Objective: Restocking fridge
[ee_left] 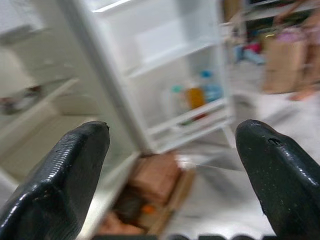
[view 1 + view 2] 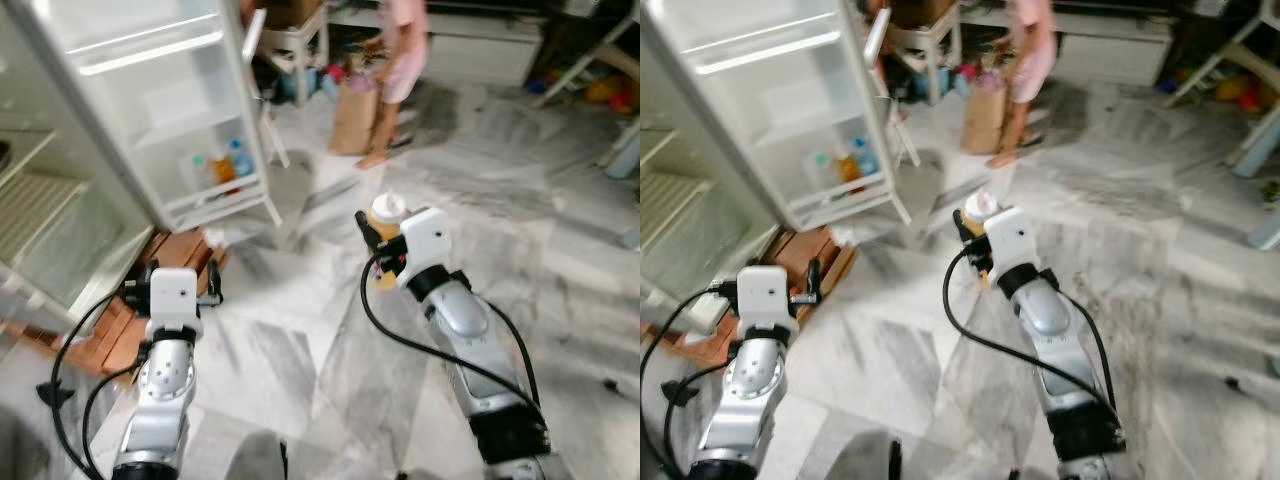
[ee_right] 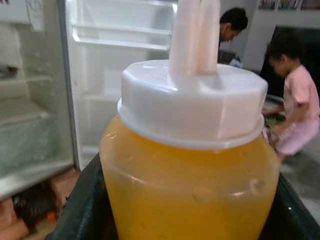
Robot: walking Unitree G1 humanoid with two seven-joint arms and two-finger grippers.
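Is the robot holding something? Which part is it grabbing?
Yes. The right gripper holds a bottle of yellow-orange liquid by its body, under the white cap. The left gripper is open and holds nothing.

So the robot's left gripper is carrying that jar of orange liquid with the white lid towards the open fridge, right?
Not quite: the right gripper holds the orange-filled jar with the white lid, as the right wrist view shows close up. The left gripper is open and holds nothing. The white open fridge does stand ahead.
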